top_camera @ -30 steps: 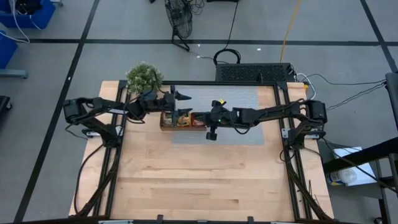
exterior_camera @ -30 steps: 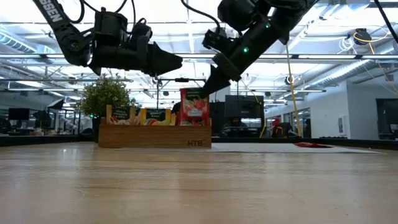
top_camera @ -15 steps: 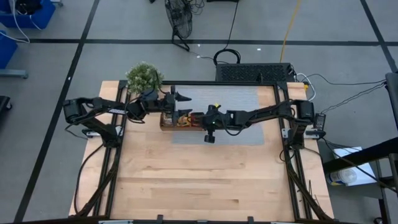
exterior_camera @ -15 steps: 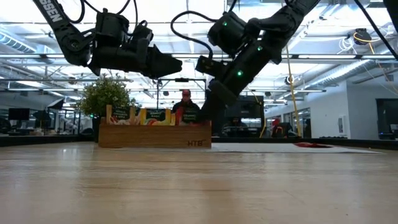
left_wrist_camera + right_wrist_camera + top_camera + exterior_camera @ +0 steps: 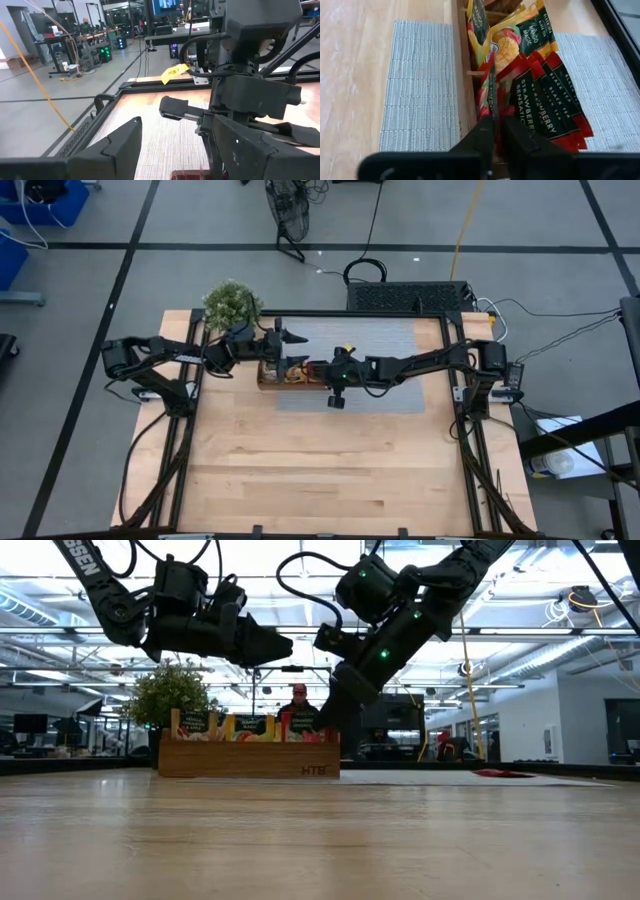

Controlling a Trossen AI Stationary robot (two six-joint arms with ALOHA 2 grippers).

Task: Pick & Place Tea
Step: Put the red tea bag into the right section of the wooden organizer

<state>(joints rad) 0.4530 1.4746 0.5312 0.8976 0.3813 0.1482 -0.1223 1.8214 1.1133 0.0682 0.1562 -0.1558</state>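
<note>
Slotting a red sachet (image 5: 489,87) among the red tea (image 5: 545,112) at the right end of the wooden tray (image 5: 272,384), the right claw (image 5: 496,131) pinches it nearly shut and must next release; the left claw (image 5: 296,335) hangs wide open, empty, over the tray's back edge.

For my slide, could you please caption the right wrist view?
Right end effector slotting a red sachet into the wooden tray beside strawberry sachets.

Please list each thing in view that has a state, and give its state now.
Left gripper: open, empty, above the tray.
Right gripper: nearly shut on a red sachet in the tray.
Tray: on the mat, sachets upright inside.
Mat: flat on the table.
</note>
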